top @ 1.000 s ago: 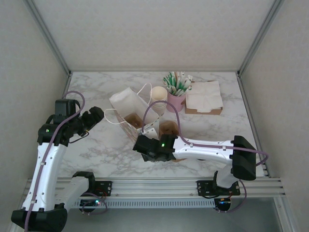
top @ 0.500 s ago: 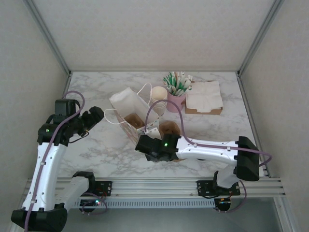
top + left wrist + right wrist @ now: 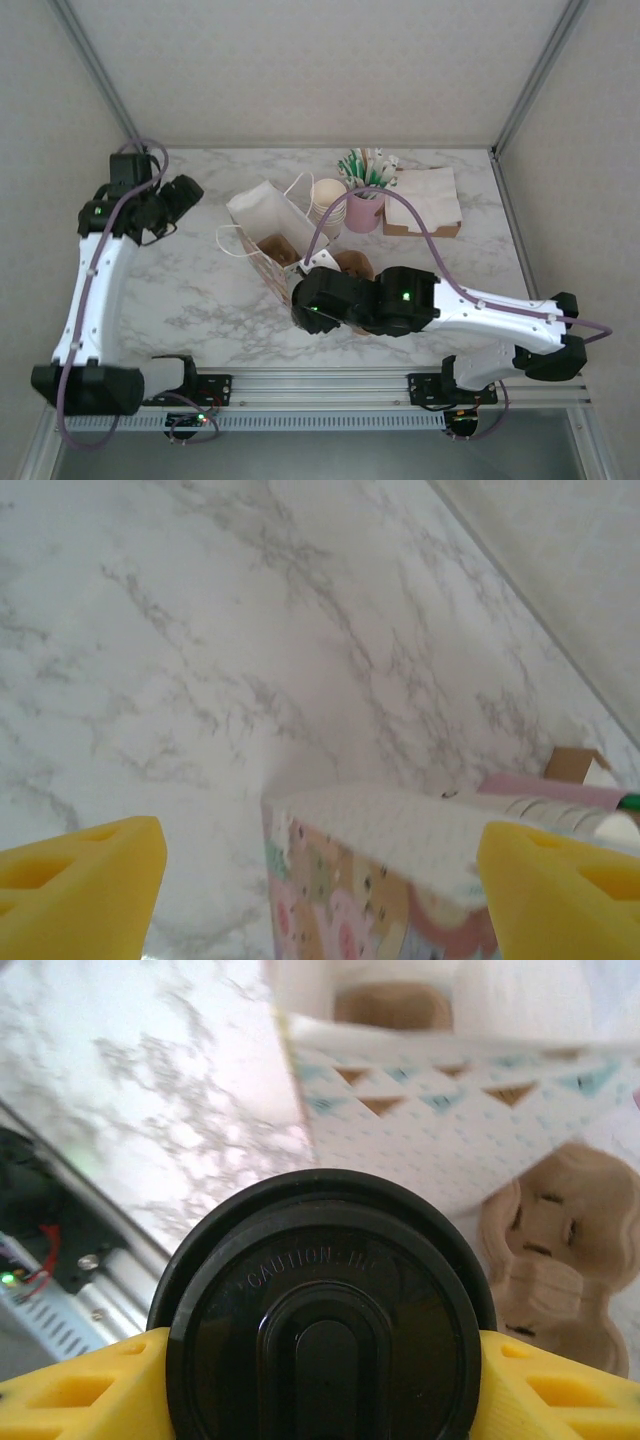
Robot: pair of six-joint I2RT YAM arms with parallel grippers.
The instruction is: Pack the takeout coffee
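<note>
**Top external view.** The left arm [image 3: 95,270] stands raised at the upper left of the frame. Its jaws are over bare marble worktop [image 3: 200,290], well apart from the other items. The right arm [image 3: 470,310] reaches across the lower part of the frame. Its black wrist ends just below the open mouth of the white paper bag [image 3: 262,208] and just left of the brown pulp cup carrier [image 3: 352,264]. At the upper centre stand a stack of cream paper cups [image 3: 328,197], a pink cup [image 3: 364,212] of stirrers and a cardboard box of napkins [image 3: 423,205].

**Left wrist view.** The left jaws stand wide open. One yellow foam pad [image 3: 80,880] shows at the lower left corner and the other at the lower right, with nothing between them. The bag [image 3: 370,830] lies ahead, with a dotted white face and a pastel printed side.

**Right wrist view.** The right jaws are closed on the takeout coffee [image 3: 320,1300], which sits at the lower centre of the frame. Its round, glossy black plastic lid [image 3: 330,1260] carries raised "CAUTION" lettering and an oval sip plug. It spans the whole gap between the jaws, and a yellow pad [image 3: 70,1395] meets it on each side. Above it in the frame is the bag, dotted and printed with triangles. The moulded carrier [image 3: 555,1250] lies at the right. The cup is held clear of the worktop.
</note>
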